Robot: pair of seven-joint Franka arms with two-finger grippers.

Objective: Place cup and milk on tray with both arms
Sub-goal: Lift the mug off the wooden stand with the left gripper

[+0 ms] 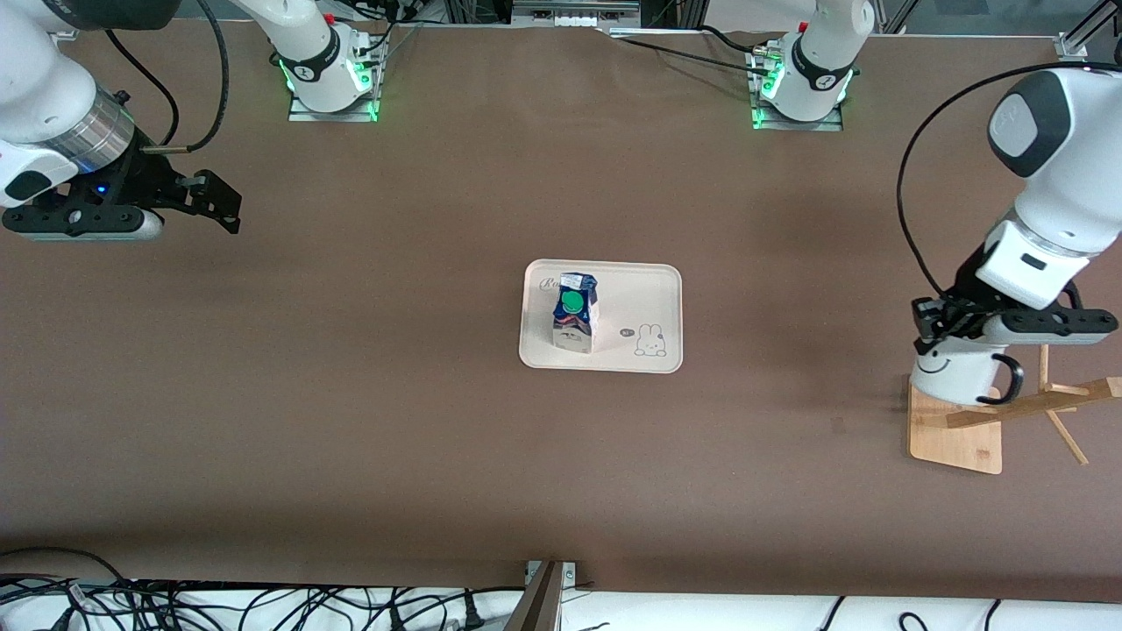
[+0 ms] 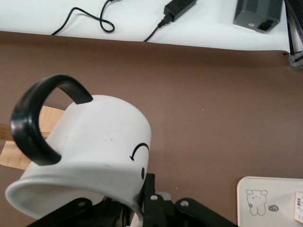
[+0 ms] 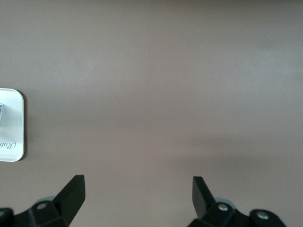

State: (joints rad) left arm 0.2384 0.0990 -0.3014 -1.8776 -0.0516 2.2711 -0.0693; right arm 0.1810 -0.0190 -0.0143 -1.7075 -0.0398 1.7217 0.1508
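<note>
— Where is the cup (image 1: 954,372), and which way does it point?

— I have it in my left gripper (image 1: 931,337), fingers clamped on its rim at the end turned toward the tray. It is over the wooden base (image 1: 955,434) at the left arm's end of the table. In my left wrist view the cup (image 2: 102,146) lies tilted, its long axis slanting, the open mouth toward my fingers and the closed bottom pointing away. The black loop handle (image 2: 40,116) arches on the upper side; the smiley face is on the side turned to the tray.

— And the milk?

— The milk (image 1: 575,312) lies on its side on the tray (image 1: 653,280), at the end with the lettering, long axis level, green cap (image 1: 572,301) toward the front camera. The rabbit drawing (image 1: 649,340) sits at the other end, bare.

— Your other hand?

— My right gripper (image 1: 223,203) waits over bare table at the right arm's end, fingers (image 3: 73,191) wide apart, holding nothing.
</note>
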